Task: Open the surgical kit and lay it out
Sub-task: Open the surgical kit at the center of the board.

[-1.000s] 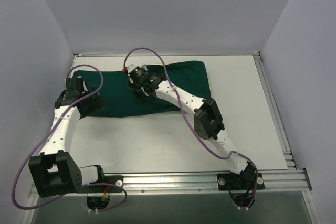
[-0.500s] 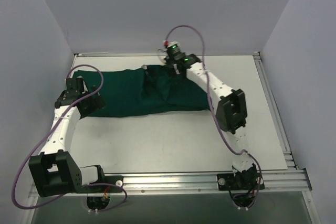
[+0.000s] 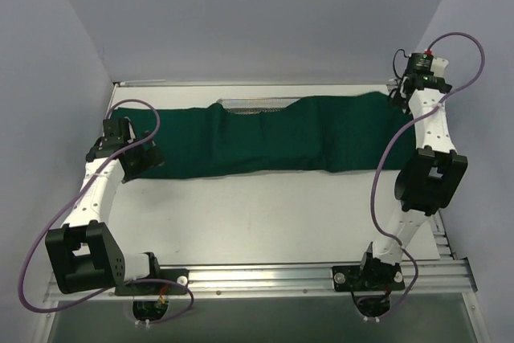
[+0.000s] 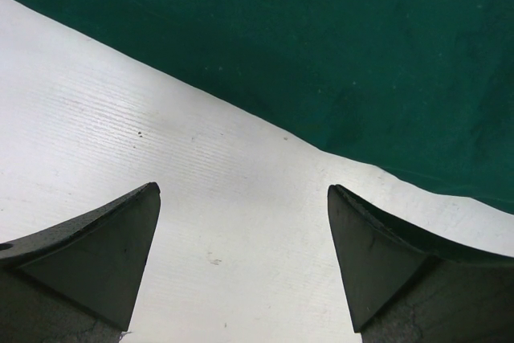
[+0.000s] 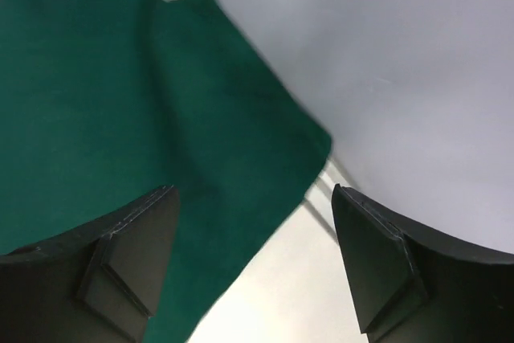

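The surgical kit's dark green cloth [image 3: 265, 138] lies as a long strip across the back of the table. A sliver of the silver wire-mesh tray [image 3: 253, 105] shows at its back edge. No instruments show. My right gripper [image 3: 398, 94] hovers above the cloth's far right corner [image 5: 201, 118]. In the right wrist view the right gripper [image 5: 253, 189] is open with nothing between its fingers. My left gripper [image 3: 138, 160] sits at the cloth's front left edge. Its wrist view shows the left gripper [image 4: 243, 189] open over bare white table, with the cloth's edge [image 4: 337, 62] just ahead.
A metal rail [image 3: 418, 150] runs along the table's right side and another [image 3: 265, 277] along the near edge by the arm bases. Grey-blue walls [image 3: 265, 14] close in the back and both sides. White table [image 3: 265, 214] lies in front of the cloth.
My right arm swung from the middle to the far right back corner, drawing the cloth's flap out to the right, and its jaws opened and let it go. The left arm stayed put.
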